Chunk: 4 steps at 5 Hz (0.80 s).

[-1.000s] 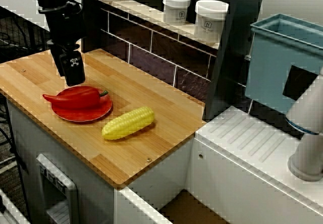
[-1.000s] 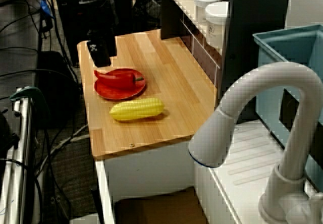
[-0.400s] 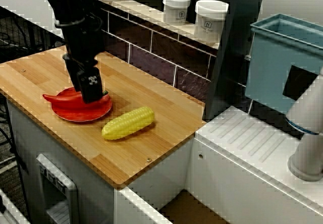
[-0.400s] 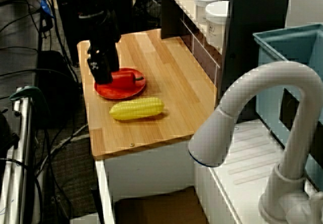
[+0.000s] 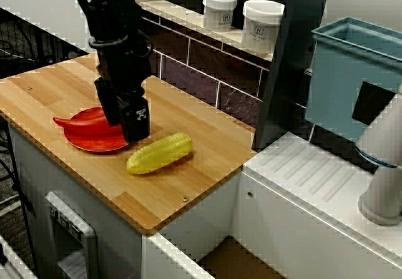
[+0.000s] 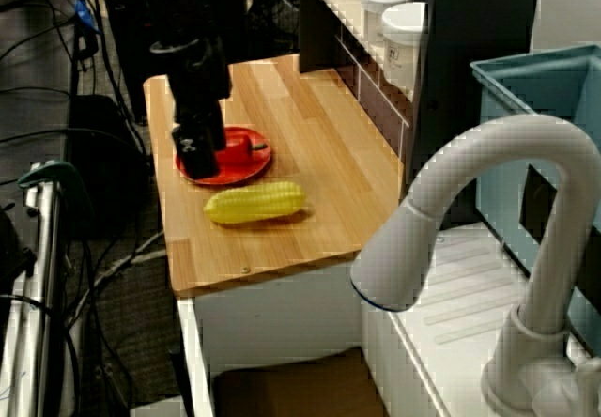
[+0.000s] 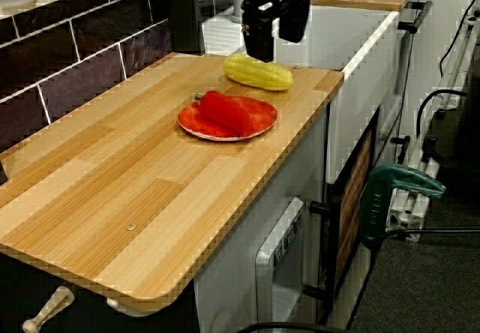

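Note:
A red pepper (image 7: 225, 112) lies on a red plate (image 7: 259, 123) on the wooden counter (image 5: 188, 166). A yellow corn cob (image 5: 160, 153) rests on the wood just beside the plate. In the view from the front, my black gripper (image 5: 125, 125) hangs low over the plate's right part and hides half of the pepper (image 5: 78, 123). Seen from the counter's end, the gripper (image 7: 276, 44) stands open above the corn (image 7: 259, 72), with nothing between its fingers. From the sink side, the gripper (image 6: 199, 159) covers the pepper's (image 6: 239, 145) left part, with the corn (image 6: 255, 203) in front.
Three white jars (image 5: 220, 9) (image 5: 262, 24) stand on the shelf behind the counter. A teal bin (image 5: 352, 71) and a white faucet (image 6: 470, 229) are at the sink side. The counter's front edge (image 5: 144, 225) drops to a cabinet.
My gripper has travelled from behind the plate's left side, across the pepper, toward the corn, and come lower. Pepper, plate and corn have not moved.

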Motion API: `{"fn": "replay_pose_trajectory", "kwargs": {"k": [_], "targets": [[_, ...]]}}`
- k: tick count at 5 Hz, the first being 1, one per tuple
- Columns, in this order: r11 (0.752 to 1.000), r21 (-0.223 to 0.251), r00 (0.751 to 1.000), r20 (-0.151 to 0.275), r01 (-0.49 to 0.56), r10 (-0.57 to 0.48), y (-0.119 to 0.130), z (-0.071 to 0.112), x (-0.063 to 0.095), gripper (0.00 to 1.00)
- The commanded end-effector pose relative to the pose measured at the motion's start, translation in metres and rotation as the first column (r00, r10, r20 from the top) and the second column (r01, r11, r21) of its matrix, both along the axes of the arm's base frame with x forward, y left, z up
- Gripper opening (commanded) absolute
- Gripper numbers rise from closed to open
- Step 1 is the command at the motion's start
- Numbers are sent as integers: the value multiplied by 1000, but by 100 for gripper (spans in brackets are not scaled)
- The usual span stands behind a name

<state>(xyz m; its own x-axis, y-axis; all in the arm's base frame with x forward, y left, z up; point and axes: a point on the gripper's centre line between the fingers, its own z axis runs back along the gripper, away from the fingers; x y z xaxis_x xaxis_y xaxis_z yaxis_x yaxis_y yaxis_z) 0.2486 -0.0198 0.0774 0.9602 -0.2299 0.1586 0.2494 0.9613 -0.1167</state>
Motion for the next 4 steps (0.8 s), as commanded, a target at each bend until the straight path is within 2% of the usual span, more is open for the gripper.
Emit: {"fn": "replay_pose_trajectory", "kwargs": {"k": [1, 3, 4], "targets": [[997, 50, 998, 30, -59, 57, -20, -10, 24, 100], [993, 79, 996, -1, -84, 85, -22, -35, 42, 100], [993, 89, 996, -42, -73, 77, -19, -45, 48, 100]]}}
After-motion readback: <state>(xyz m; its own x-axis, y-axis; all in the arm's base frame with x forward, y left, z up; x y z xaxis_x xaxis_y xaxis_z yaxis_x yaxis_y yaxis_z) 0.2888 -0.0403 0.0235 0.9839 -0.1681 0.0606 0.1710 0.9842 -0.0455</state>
